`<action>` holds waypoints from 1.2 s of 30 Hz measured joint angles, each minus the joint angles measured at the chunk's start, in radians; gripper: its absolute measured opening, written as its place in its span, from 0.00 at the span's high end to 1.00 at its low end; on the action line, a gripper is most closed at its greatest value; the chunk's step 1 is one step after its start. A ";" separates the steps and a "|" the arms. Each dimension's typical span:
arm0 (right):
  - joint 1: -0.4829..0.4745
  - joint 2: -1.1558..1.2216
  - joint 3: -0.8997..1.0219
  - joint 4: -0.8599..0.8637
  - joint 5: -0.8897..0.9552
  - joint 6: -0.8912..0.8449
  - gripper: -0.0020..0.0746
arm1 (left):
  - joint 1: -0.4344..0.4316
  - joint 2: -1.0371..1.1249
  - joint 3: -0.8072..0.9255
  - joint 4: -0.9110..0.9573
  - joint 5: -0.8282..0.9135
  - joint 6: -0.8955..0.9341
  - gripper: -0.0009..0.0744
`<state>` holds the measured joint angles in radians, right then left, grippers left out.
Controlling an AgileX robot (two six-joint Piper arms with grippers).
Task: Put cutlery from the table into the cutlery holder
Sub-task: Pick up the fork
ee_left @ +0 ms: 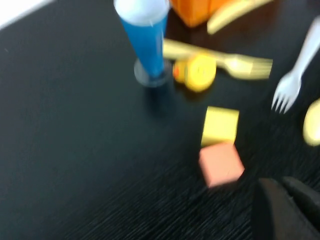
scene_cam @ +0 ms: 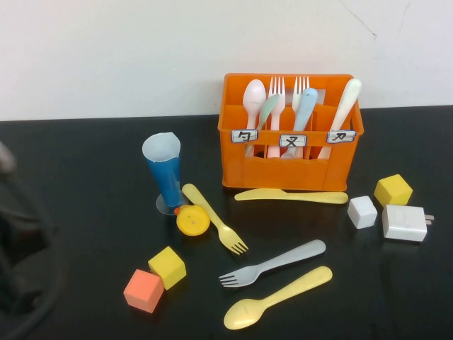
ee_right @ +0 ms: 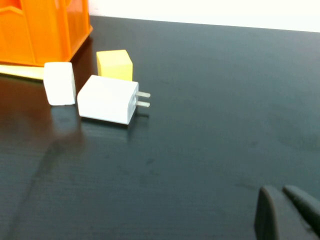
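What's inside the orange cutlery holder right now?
The cutlery holder holds a white spoon, pale green spoon, two pink forks, a blue piece and a white handle. Its walls hide their lower ends. The left gripper and right gripper are away, raised.

I see even, bright light; the glossy bench [scene_cam: 85, 212] mirrors the orange holder [ee_right: 40, 30]. My left wrist view is motion-blurred throughout; high and right wrist views stay sharp.
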<state>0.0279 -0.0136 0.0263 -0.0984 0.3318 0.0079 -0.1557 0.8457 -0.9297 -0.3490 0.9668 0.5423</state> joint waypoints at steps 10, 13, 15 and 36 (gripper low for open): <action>0.000 0.000 0.000 0.000 0.000 0.000 0.98 | -0.323 0.329 -0.188 0.263 0.066 -0.172 0.99; 0.000 0.000 0.000 0.000 0.000 0.000 0.98 | -0.371 0.425 -0.244 0.279 0.066 -0.224 0.99; 0.000 0.000 0.000 0.000 0.000 0.000 0.98 | -0.392 0.496 -0.286 0.280 0.066 -0.250 0.99; 0.000 0.000 0.000 0.000 0.000 0.000 0.98 | -0.492 0.941 -0.593 0.306 0.040 -0.533 0.75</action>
<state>0.0279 -0.0136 0.0263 -0.0984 0.3318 0.0079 -0.6481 1.7872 -1.5231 -0.0435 1.0064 0.0097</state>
